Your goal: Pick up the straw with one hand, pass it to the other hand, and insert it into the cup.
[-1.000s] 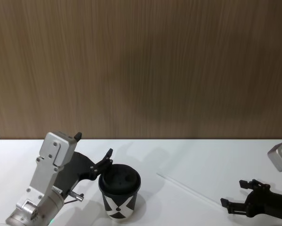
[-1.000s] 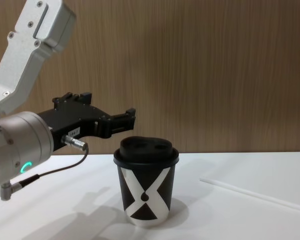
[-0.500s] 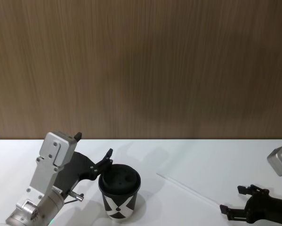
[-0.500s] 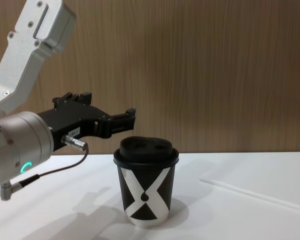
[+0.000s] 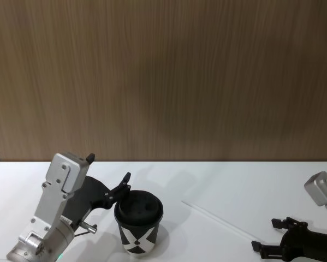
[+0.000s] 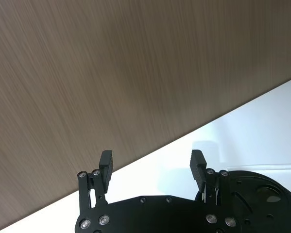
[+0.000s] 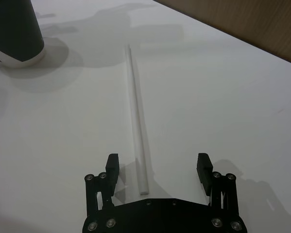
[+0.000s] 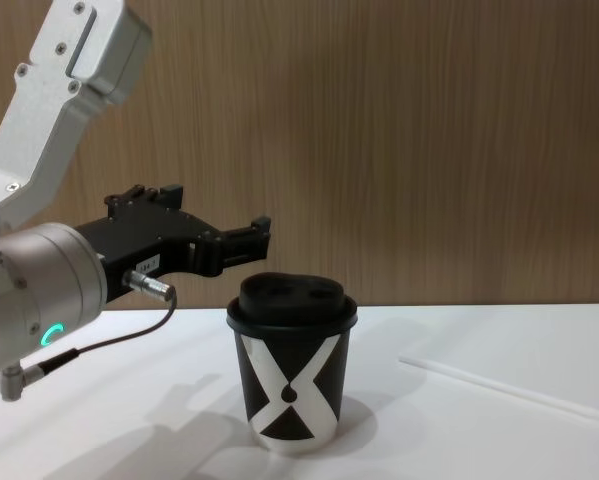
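The white straw (image 5: 218, 221) (image 7: 135, 116) (image 8: 499, 387) lies flat on the white table, to the right of the cup. The black cup (image 5: 138, 226) (image 8: 291, 375) (image 7: 14, 29) with a white X stands upright, its domed lid (image 6: 252, 187) on. My right gripper (image 5: 264, 234) (image 7: 157, 162) is open, low over the table at the straw's near end, which lies between its fingers without touching them. My left gripper (image 5: 110, 168) (image 6: 151, 158) (image 8: 219, 215) hangs open and empty just behind and left of the cup, at lid height.
A brown wood-panel wall (image 5: 163, 82) closes off the back of the white table (image 5: 234, 180). Bare tabletop stretches between the cup and the straw and to the right of the straw.
My right gripper has drawn lower and slightly left in the head view, closing on the straw's near end. The left arm, cup and straw have not moved.
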Tool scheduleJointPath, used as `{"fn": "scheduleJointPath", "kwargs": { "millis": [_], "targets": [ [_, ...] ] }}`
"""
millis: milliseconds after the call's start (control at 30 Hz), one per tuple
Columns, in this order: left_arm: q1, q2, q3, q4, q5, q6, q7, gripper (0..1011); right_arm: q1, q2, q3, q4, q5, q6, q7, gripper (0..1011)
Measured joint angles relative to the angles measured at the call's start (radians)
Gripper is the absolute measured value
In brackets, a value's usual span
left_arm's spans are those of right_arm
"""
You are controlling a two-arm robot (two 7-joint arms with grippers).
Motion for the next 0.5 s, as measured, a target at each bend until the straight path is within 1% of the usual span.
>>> {"fn": "scheduleJointPath", "kwargs": {
  "millis": [267,333,367,400,467,500],
  "targets": [
    [0.0,0.0,0.0,0.0,0.0,0.0,0.0,1000,0.009,-0.001,-0.015,0.006,0.002,0.007,0.0,996],
    [0.0,0.0,0.0,0.0,0.0,0.0,0.0,1000,0.01,-0.001,-0.018,0.006,0.003,0.008,0.0,963],
    [0.0,0.0,0.0,0.0,0.0,0.0,0.0,1000,0.01,-0.001,-0.018,0.006,0.003,0.008,0.0,963],
    [0.0,0.0,0.0,0.0,0.0,0.0,0.0,1000,0.011,0.0,-0.019,0.006,0.003,0.009,0.0,924],
    [0.0,0.0,0.0,0.0,0.0,0.0,0.0,1000,0.012,0.0,-0.023,0.006,0.004,0.01,0.0,897],
    [0.0,0.0,0.0,0.0,0.0,0.0,0.0,1000,0.012,0.0,-0.023,0.006,0.004,0.01,0.0,866]
  ]
}}
